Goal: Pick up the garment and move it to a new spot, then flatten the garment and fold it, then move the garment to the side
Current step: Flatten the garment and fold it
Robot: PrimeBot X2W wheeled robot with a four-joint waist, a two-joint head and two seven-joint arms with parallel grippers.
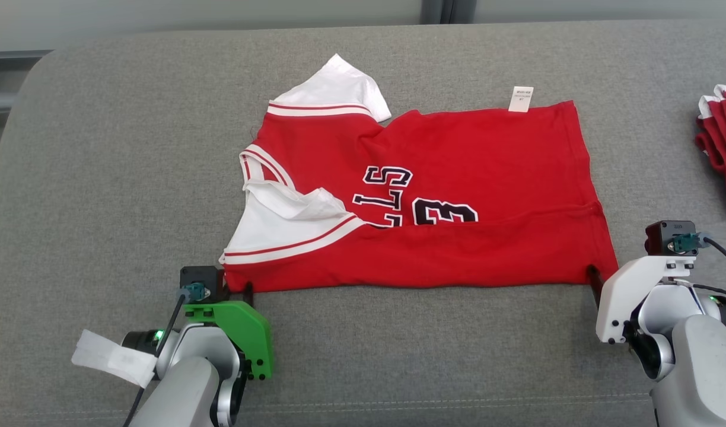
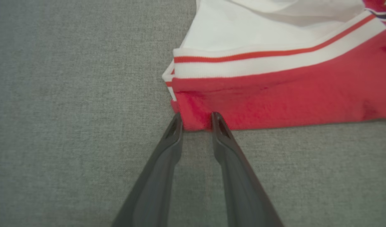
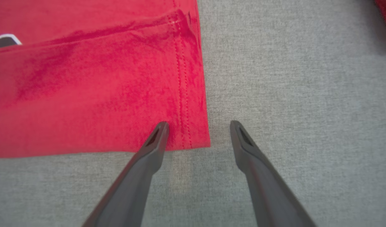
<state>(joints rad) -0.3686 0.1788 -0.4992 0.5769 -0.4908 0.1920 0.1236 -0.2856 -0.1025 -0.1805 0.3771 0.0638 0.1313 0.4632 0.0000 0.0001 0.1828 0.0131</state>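
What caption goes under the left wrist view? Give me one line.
Left gripper straddling the near corner of the red-and-white jersey, which lies on a grey cushion.

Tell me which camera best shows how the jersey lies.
The head view: the whole red jersey shows there, its near part folded up over the lettering. The left wrist view gives its sleeve-side corner; the right wrist view, its hemmed corner.

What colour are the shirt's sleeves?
White sleeves with a red stripe where they join the body, on a red shirt. Head view shows them best.
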